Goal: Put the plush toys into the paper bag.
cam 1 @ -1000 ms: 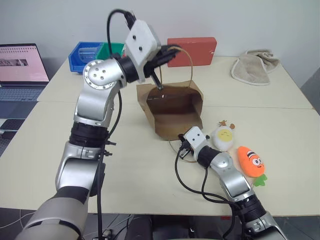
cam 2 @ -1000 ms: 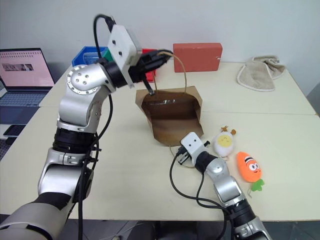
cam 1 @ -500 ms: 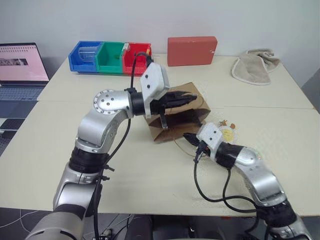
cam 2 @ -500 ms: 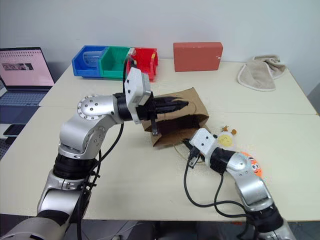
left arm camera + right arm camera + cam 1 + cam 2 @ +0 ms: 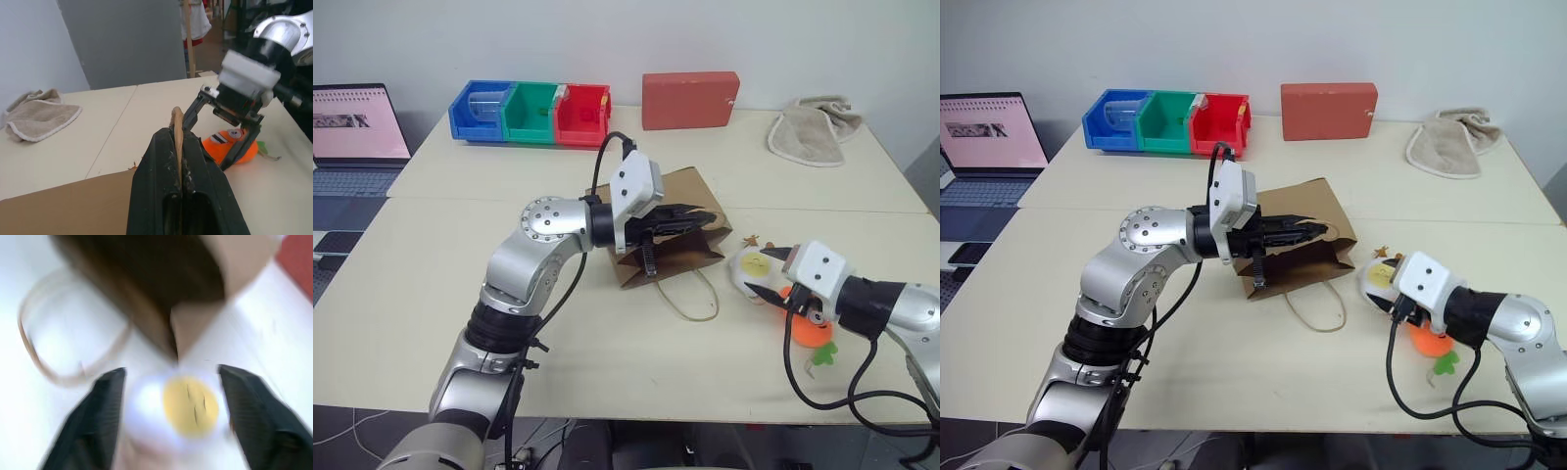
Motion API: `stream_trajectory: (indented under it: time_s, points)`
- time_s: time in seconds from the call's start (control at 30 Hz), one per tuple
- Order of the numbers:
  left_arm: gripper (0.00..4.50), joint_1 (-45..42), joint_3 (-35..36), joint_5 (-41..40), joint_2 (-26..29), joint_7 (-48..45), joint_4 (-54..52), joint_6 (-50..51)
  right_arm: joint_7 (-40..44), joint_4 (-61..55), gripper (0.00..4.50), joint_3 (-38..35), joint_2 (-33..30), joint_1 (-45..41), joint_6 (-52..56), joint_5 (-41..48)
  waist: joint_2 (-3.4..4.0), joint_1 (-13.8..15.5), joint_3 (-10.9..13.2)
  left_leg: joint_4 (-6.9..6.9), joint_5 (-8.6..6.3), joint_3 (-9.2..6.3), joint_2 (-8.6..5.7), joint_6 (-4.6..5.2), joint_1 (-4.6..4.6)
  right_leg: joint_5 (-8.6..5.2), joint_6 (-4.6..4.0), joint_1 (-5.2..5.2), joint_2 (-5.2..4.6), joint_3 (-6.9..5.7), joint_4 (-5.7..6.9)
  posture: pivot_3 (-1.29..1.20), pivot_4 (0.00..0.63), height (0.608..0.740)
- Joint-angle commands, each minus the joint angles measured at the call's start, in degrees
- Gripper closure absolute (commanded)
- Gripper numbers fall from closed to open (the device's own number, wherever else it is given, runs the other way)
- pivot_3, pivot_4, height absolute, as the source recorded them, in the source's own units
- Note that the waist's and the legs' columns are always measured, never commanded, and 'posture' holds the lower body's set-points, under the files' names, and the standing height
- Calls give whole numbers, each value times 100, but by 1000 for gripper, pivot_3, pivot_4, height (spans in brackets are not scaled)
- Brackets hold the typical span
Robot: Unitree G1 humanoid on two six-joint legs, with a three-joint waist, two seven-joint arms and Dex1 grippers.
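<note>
Paper bag [image 5: 671, 240] lies tipped on table [image 5: 431, 294], handle cord clenched in left gripper [image 5: 179, 147] jaws. Right gripper [image 5: 171, 406] jaws are spread either side of egg plush [image 5: 751, 271], carrot plush [image 5: 230, 144] just beside. Jaws should be closed squarely round egg's middle w/o nudging bag.

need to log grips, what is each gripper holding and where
Left gripper is shut on the paper bag handle. Right gripper is open around the white plush toy, not gripping.
</note>
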Motion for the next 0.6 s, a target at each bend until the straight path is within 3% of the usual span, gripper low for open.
stream_trajectory:
  time_s: [0.03, 0.27, 0.3, 0.37, 0.6]
  points:
    - [4500, 12, 18, 41, 28, -2, -58, -146, -176, -23, 1269, 140, -26, 49, -256, -393, 0, -8, 0, 0, 0, 1, 0, 0, 1, 0, 0, 0, 0, 1, 1, 0, 150, 740]
    - [4500, 4, 46, 1, -12, 49, -72, -99, -603, 541, 1269, 712, 353, -281, -459, -1025, 0, 7, 0, 4, 0, 1, -1, 0, -3, 0, 1, 1, -1, 3, -4, 0, 150, 740]
    - [4500, 2, 48, -4, -16, 53, -71, -89, -652, 613, 1434, 752, 434, -353, -421, -1071, 0, 4, 0, 5, 0, 1, -1, 0, -3, 1, 1, 0, -1, 3, -3, 0, 150, 740]
    - [4500, 13, 46, 6, -2, 43, -75, -100, -702, 788, 1846, 876, 463, -457, -538, -1267, 0, 7, 0, 4, 0, 0, -1, 0, -2, 2, 3, 0, 0, 2, -1, 0, 150, 740]
    - [4500, 19, 84, -10, 40, 35, -71, -85, -691, 1298, 4282, 896, 289, -623, -1278, -1554, 0, 9, 0, 5, 0, 0, -1, 0, -1, 3, 5, 1, 0, 3, -1, 0, 150, 740]
